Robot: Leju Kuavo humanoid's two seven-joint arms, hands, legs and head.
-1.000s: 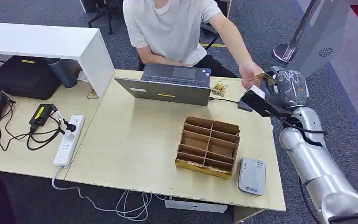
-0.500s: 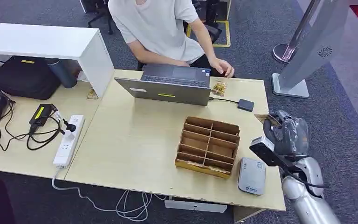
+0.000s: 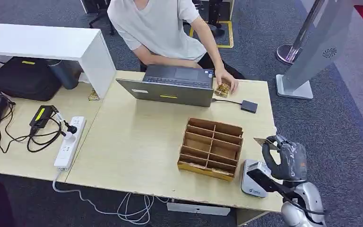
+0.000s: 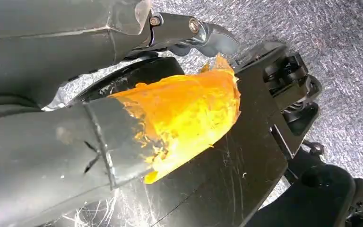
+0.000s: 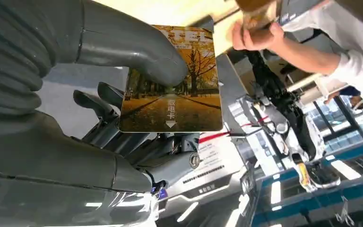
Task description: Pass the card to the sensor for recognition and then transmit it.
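Note:
My right hand [image 3: 286, 158] holds a card [image 3: 263, 141] printed with yellow autumn trees, at the table's front right corner. It hangs just above and beside the flat grey sensor [image 3: 253, 178] lying on the table. Seen from the right wrist, the thumb [image 5: 137, 52] presses the card [image 5: 172, 94] against the darker fingers. My left hand [image 4: 123, 23] hangs over grey carpet with its fingers stretched out and nothing in them.
A brown wooden divider box [image 3: 211, 148] stands left of the sensor. A person sits behind an open laptop [image 3: 172, 85], one hand [image 3: 228, 84] on a small pile of cards [image 3: 221, 91]. A small black box [image 3: 249, 106] and a power strip [image 3: 70, 142] also lie on the table [image 3: 137, 142].
My right hand took the card from the person's hand at the far right edge, then drew back to the front corner over the sensor. The person's hand returned to the card pile.

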